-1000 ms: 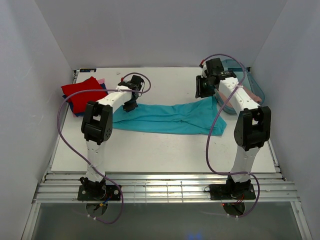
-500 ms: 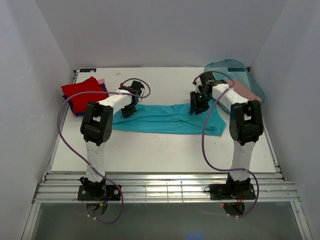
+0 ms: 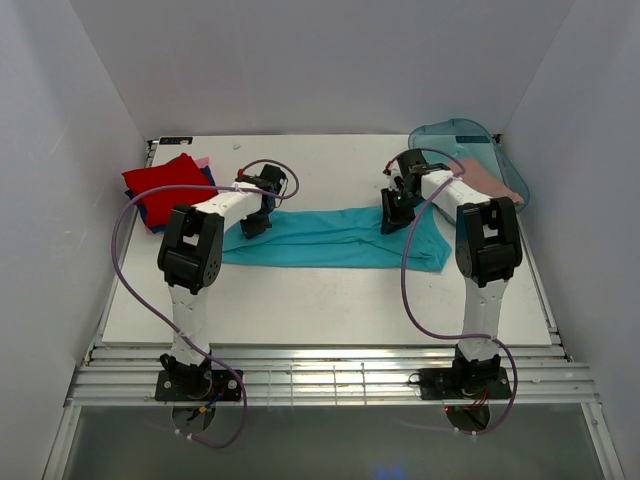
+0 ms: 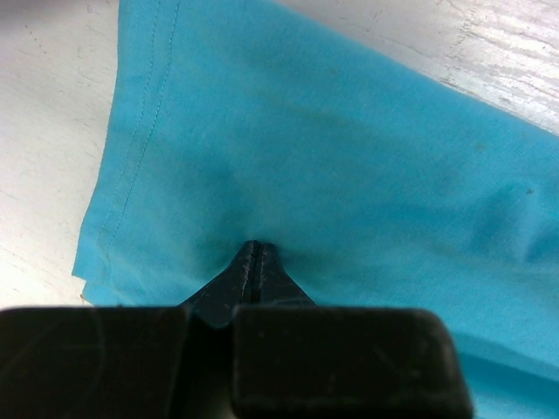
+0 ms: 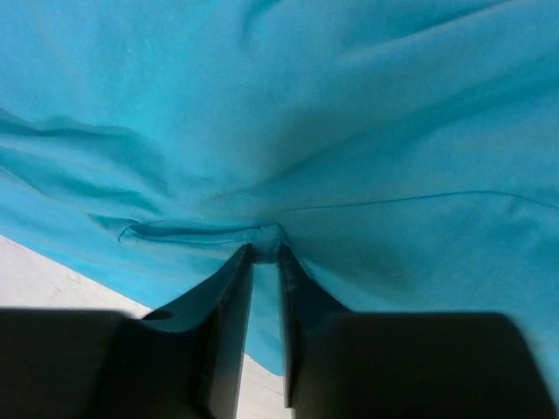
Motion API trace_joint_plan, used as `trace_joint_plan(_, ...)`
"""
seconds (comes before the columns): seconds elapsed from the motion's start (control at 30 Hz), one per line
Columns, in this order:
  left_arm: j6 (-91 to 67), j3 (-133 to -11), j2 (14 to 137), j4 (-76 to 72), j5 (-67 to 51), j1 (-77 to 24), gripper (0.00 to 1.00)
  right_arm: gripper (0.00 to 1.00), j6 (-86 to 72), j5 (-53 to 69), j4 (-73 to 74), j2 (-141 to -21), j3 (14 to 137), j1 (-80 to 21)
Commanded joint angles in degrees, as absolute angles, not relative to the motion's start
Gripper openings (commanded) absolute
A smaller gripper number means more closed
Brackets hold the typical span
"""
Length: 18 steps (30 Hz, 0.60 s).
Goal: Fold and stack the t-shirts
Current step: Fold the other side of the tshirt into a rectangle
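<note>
Teal shirt (image 3: 330,237) lies flat, stretched beneath both grippers. Tub (image 3: 470,135) sits right of the right fingers, red shirt (image 3: 165,185) left of the left ones. Left gripper (image 4: 254,248) pinches the teal cloth. Right gripper (image 5: 265,249) is narrowly parted, with a cloth ridge at its tips.

At the upper right of your overhead view you see a translucent teal plastic tub (image 3: 452,130), at the table's far right corner. The white table (image 3: 330,300) fills the middle. Pale walls (image 3: 320,60) enclose it, and slotted metal rails (image 3: 330,382) run along the bottom.
</note>
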State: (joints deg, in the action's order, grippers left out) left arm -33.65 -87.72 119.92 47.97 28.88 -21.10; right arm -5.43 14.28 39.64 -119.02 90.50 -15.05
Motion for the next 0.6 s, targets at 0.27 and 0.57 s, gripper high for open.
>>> trace_joint_plan(0.27,-34.1,-85.6,118.8,50.5,26.5,-20.7,0.0,0.08,-4.7,14.1,38.5,-109.3,83.7,-16.9)
trace_joint_plan(0.57,-34.1,-85.0,118.7,50.4,25.3,-20.7,0.0,0.08,-6.2,12.7,39.4,-98.2,75.2,-19.1)
